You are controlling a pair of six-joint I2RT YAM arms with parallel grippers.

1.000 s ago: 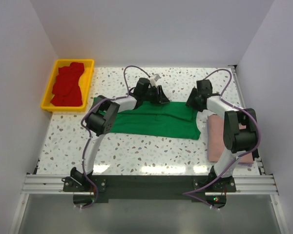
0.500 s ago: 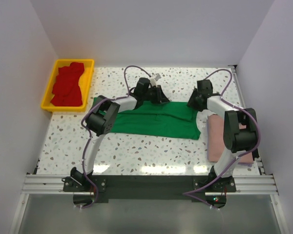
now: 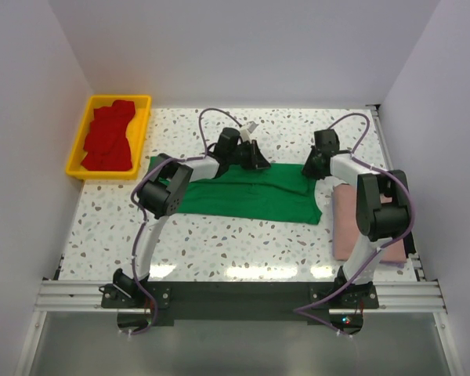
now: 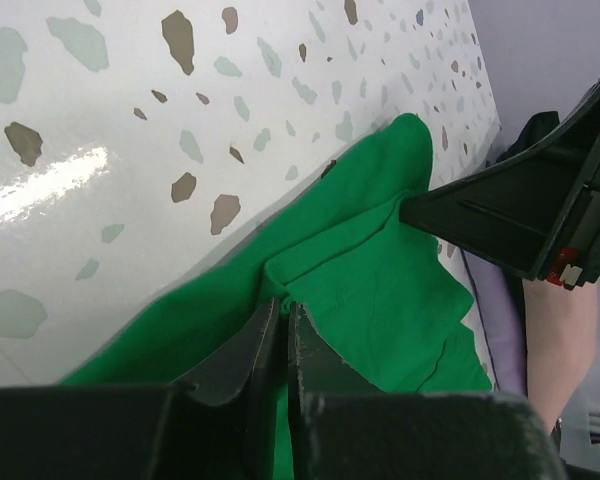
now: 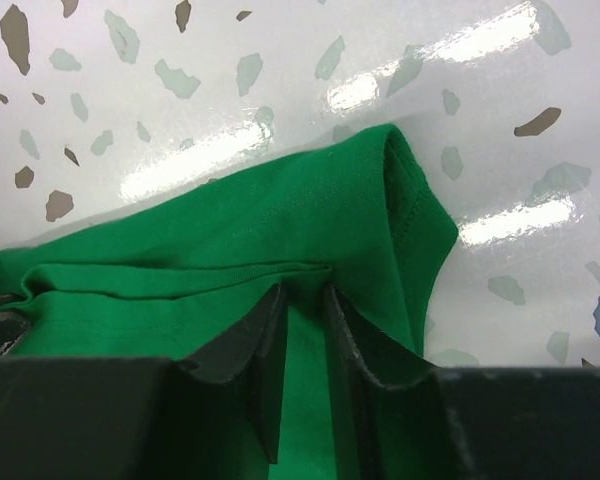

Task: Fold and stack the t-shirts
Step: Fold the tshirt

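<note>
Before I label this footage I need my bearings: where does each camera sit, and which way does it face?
Top: above and behind the arm bases, looking down on the table; both arms show, left gripper and right gripper.
Left wrist: on the left arm, looking past its own fingers, pinching the green shirt, toward the right gripper.
Right wrist: on the right arm, looking down past its own fingers at the shirt's corner.
Shared: all three see the green shirt.

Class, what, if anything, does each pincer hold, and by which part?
Both pinch the green t-shirt at its far edge: the left pincer a raised fold near the middle, the right pincer a fold by the right corner.
</note>
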